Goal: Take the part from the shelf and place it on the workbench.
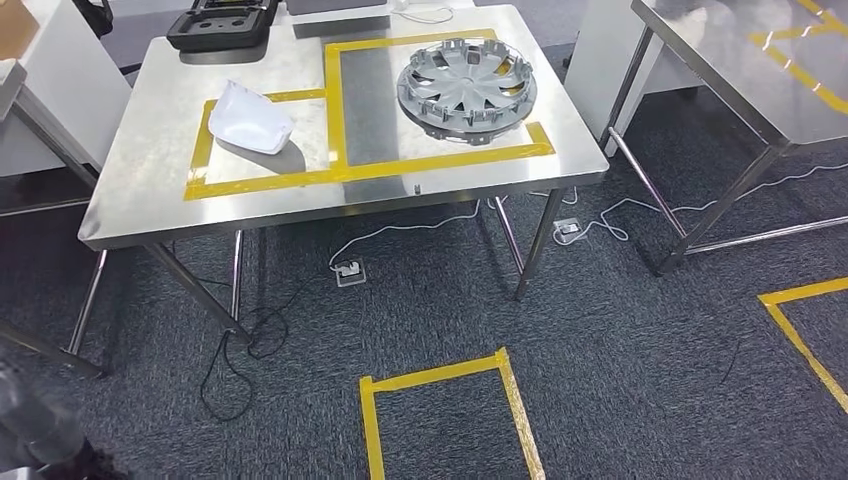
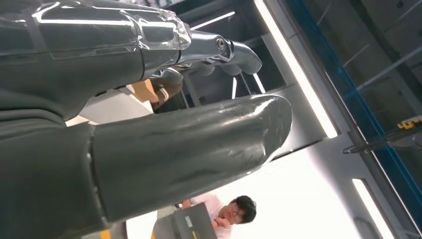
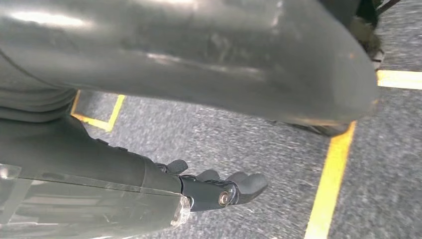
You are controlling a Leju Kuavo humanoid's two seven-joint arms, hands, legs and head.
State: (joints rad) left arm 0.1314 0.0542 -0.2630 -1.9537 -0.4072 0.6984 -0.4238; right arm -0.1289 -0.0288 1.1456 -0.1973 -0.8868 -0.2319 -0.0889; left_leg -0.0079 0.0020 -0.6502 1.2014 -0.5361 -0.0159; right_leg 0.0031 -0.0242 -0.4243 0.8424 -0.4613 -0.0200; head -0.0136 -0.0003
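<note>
Left hand [image 2: 149, 129] empty, thumb and darker fingers [image 2: 234, 52] apart, aimed up toward ceiling lights; a person [image 2: 234, 211] is visible beyond it. Right hand [image 3: 189, 114] also empty, fingers [image 3: 239, 186] spread off the thumb, hanging over grey carpet with yellow tape lines [image 3: 328, 184]. On the steel workbench [image 1: 150, 190], the silver wheel cover [image 1: 467, 88] lies flat inside the right taped box. The white part [image 1: 248, 118] rests in the left taped box, well apart from it. Black tray [image 1: 220, 22] at the far edge. Second steel table [image 1: 740, 70] to the right.
</note>
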